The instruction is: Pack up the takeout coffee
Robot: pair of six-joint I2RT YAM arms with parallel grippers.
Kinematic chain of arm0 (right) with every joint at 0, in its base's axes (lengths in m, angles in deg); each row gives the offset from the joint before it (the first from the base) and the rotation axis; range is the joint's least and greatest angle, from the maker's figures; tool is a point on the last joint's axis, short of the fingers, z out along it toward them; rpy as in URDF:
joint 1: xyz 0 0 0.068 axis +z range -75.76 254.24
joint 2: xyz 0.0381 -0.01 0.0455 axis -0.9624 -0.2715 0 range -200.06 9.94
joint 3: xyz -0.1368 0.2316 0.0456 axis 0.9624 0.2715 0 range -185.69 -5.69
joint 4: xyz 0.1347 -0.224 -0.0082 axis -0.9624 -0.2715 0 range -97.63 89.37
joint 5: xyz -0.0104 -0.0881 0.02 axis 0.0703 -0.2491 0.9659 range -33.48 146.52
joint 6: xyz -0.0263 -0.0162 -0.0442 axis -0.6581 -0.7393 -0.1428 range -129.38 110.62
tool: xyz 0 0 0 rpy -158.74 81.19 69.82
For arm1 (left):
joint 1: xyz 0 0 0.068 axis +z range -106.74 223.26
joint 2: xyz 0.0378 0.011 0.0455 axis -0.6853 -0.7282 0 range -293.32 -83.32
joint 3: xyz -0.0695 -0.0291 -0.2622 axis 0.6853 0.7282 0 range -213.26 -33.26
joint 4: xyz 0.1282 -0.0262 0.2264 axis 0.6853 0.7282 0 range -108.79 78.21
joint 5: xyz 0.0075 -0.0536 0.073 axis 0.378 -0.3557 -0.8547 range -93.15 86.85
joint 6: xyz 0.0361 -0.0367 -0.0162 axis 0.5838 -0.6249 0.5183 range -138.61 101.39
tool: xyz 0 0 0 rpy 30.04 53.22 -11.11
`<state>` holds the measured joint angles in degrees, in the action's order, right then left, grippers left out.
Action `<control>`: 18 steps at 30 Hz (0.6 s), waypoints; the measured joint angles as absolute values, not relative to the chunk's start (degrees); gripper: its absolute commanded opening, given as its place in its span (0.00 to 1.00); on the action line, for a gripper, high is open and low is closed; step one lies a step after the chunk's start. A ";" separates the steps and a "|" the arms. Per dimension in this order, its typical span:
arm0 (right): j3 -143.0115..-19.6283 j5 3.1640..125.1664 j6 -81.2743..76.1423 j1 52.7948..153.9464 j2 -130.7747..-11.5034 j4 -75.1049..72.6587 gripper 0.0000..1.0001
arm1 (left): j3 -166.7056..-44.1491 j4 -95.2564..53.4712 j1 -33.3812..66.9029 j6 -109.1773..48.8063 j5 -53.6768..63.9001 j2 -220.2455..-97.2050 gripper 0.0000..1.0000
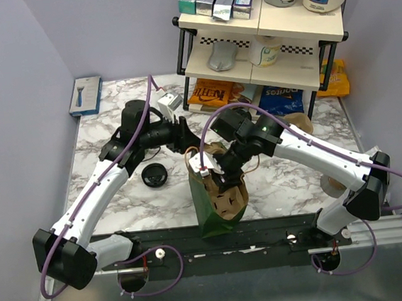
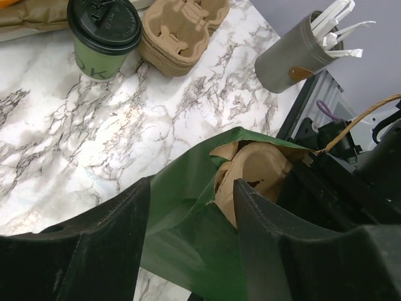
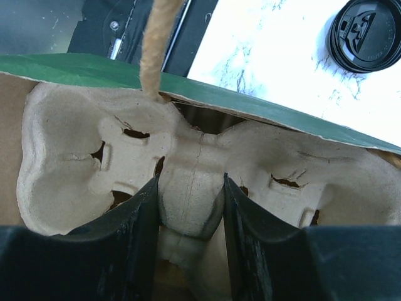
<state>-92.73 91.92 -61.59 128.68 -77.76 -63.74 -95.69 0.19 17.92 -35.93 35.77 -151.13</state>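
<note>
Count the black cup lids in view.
2. The fitted lid caps the green cup beside the stacked pulp carriers; the loose lid lies on the marble table, left of the green bag. Others may be hidden.
</note>
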 measured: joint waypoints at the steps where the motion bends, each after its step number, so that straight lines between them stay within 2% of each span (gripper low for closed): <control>1: -92.73 91.92 -61.59 128.68 -77.76 -63.74 0.29 | -95.69 0.24 18.00 -35.86 35.81 -151.13 0.45; 2: -92.73 91.90 -61.59 128.68 -77.76 -63.74 0.29 | -95.69 0.19 18.03 -35.58 35.83 -151.13 0.39; 4: -92.73 91.86 -61.54 128.68 -77.76 -63.72 0.29 | -95.69 0.22 18.05 -35.23 35.96 -151.09 0.35; 7: -92.73 91.77 -61.54 128.68 -77.74 -63.72 0.29 | -95.69 0.13 18.05 -34.70 36.93 -151.04 0.23; 10: -92.73 91.55 -61.48 128.68 -77.74 -63.72 0.29 | -95.69 0.11 18.03 -34.22 37.62 -151.04 0.03; 11: -92.73 91.48 -61.45 128.68 -77.76 -63.70 0.29 | -95.69 0.06 18.03 -34.09 37.78 -150.98 0.00; 18: -92.99 91.48 -60.86 128.68 -77.72 -63.74 0.29 | -94.82 -1.75 18.00 -34.07 37.82 -149.19 0.00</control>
